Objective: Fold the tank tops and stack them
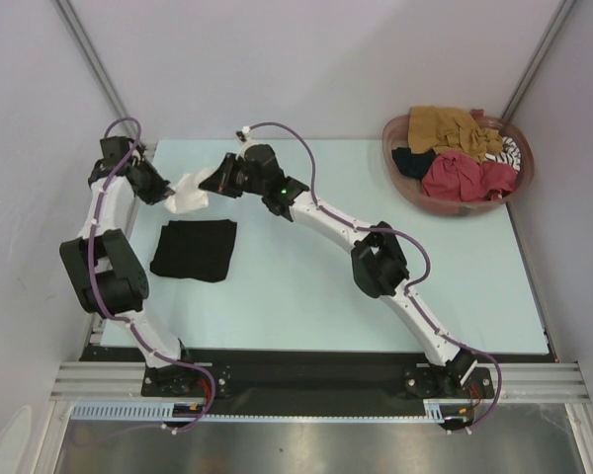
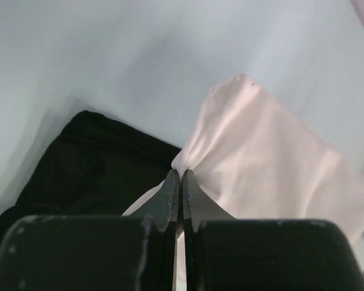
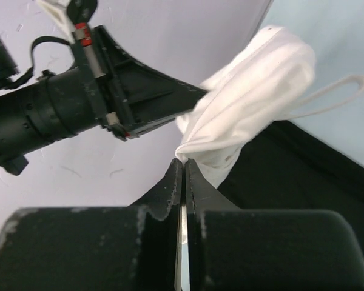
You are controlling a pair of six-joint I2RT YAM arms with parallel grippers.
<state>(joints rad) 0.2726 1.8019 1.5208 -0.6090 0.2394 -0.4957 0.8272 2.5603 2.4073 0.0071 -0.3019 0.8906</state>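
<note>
So, the left gripper (image 2: 180, 173) is clamped tight on a pinch of the limp white cotton tank top (image 2: 261, 151). The right gripper (image 3: 183, 160) is nipped shut on another bit of the same cloth. The top hangs bunched between the two and looks lifted off the pale blue table (image 1: 306, 286), around 10 o'clock in the overhead view.

Just toward 6 o'clock of it lies a black tank top folded into a flat square (image 1: 194, 249).

My guess is the white one is super light and floppy with zero stiffness. It'll sag and twist unless you hold two spread-out edge points, like hem corners or straps.

Over at 2 o'clock sits the round reddish-brown plastic basket (image 1: 445, 207). Heaped inside, unfolded, are a mustard-brown top (image 1: 450, 128), a red one (image 1: 465, 176), a small black one (image 1: 410, 161) and a black-and-white striped one (image 1: 511, 150).
</note>
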